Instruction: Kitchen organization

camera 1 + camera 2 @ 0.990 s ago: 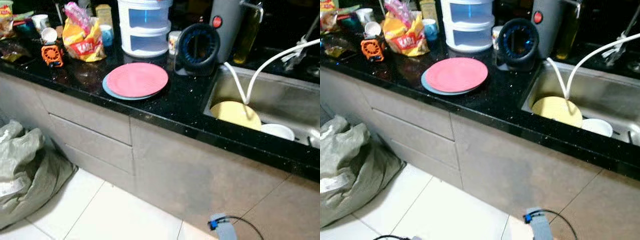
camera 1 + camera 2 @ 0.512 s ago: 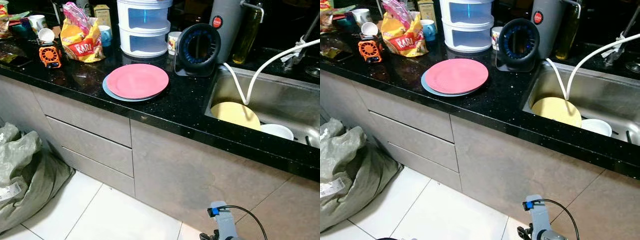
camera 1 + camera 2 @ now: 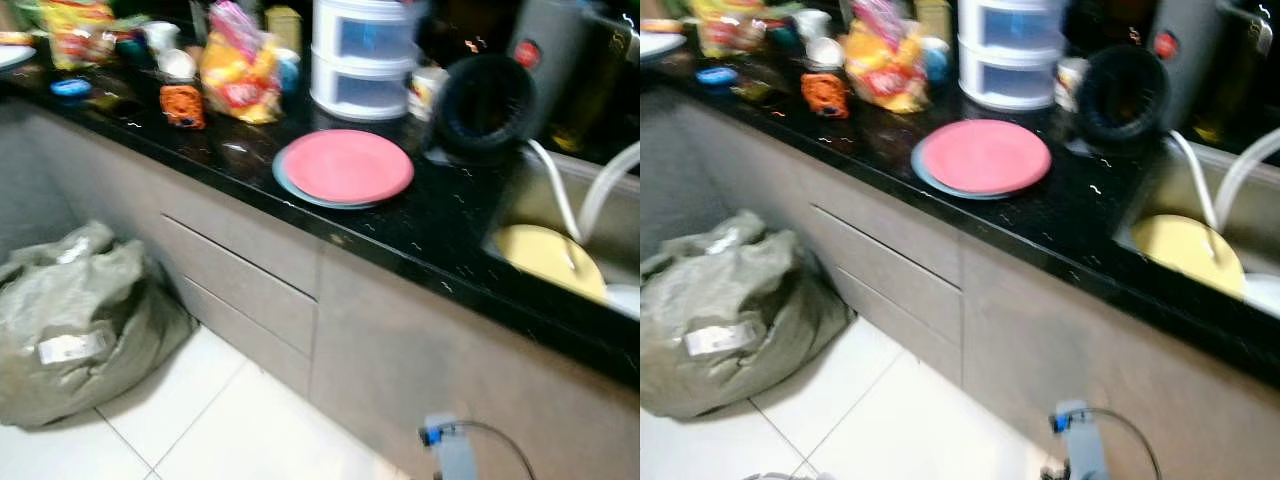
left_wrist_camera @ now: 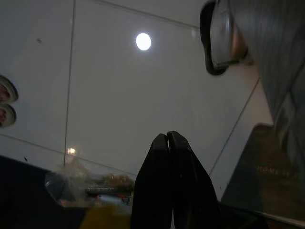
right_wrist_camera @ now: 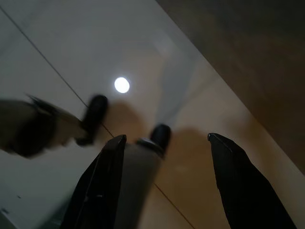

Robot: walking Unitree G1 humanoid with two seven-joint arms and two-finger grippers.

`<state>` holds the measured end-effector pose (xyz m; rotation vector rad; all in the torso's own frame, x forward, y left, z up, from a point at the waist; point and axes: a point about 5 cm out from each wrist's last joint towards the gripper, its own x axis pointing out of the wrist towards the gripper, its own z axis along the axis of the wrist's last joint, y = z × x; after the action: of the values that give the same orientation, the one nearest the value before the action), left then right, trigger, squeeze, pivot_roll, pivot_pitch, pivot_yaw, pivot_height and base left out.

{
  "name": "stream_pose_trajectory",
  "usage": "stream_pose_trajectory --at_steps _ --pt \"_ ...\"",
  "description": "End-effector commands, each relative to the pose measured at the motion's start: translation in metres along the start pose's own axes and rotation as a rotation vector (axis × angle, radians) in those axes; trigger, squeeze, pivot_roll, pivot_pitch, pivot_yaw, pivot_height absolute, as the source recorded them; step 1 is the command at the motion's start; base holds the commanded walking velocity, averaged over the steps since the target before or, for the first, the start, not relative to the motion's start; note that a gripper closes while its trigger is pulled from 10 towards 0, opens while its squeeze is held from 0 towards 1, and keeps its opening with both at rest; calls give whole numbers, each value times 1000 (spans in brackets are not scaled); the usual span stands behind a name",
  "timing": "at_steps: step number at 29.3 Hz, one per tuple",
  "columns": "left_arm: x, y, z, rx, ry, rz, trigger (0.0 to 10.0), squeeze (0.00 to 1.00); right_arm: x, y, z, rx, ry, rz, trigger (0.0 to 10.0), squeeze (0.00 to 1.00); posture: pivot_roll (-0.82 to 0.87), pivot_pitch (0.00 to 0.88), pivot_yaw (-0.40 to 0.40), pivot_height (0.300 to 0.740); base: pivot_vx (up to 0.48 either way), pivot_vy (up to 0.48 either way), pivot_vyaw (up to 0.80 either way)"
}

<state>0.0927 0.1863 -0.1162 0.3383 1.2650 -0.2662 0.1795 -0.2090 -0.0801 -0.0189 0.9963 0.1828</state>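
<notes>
A pink plate point(image 3: 348, 164) lies on a blue-grey plate point(image 3: 284, 180) on the black counter point(image 3: 420, 230). Behind them stand a white tiered container point(image 3: 362, 55), a yellow snack bag point(image 3: 240, 75), an orange gadget point(image 3: 182, 106) and a black round appliance point(image 3: 486, 105). A yellow plate point(image 3: 547, 260) lies in the sink point(image 3: 1160, 195) at the right, under a white hose point(image 3: 552, 195). My left gripper point(image 4: 167, 137) hangs over the floor tiles, shut and holding nothing. My right gripper point(image 5: 167, 140) hangs open above the floor.
A grey-green sack point(image 3: 75, 320) slumps on the white tiled floor point(image 3: 215, 430) at the left, against the grey drawers point(image 3: 245, 270). Cups and packets point(image 3: 80, 30) crowd the counter's far left. My right arm's wrist with its blue connector point(image 3: 445, 445) shows at the bottom.
The camera has swung left, so the whole scene has shifted right and blurred. More of the sack and the left counter is in view, less of the sink.
</notes>
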Motion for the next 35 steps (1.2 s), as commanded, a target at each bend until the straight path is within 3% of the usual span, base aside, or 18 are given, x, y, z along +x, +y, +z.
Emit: stream_pose_trajectory --at_steps 1,10,12,14,16,20,24,31,35 --pt "1 -4 3 -19 -15 4 10000 0 -2 -4 -9 28 26 -28 10000 0 69 8 -29 740 0 0 0" --pt "0 -2 1 -48 -9 36 10000 0 0 0 0 47 -14 21 10000 0 67 19 -28 740 0 -145 0" --pt "-1 26 23 -53 -50 57 10000 0 1 6 9 39 -49 90 10000 0 68 23 -26 740 0 0 0" --pt "-4 45 38 -51 -78 63 10000 0 3 13 24 25 -100 192 10000 0 66 24 -26 740 0 0 0" --pt "-4 45 38 -50 -78 62 10000 0 3 14 25 22 -107 204 10000 0 66 24 -26 740 0 0 0" --pt "-4 46 37 -22 -72 62 10000 0 1 36 63 -30 -225 510 10000 0 61 30 -29 740 0 0 0" --pt "-4 46 37 0 -68 79 10000 0 -3 45 81 -87 -266 644 10000 0 61 33 -29 740 0 -329 0" --pt "-4 48 39 -37 -76 95 10000 0 -9 64 97 -193 -283 851 10000 0 62 33 -32 740 0 -125 0" --pt "-4 49 41 -42 -82 96 10000 0 -10 66 99 -212 -284 873 10000 0 65 33 -34 740 0 0 0"
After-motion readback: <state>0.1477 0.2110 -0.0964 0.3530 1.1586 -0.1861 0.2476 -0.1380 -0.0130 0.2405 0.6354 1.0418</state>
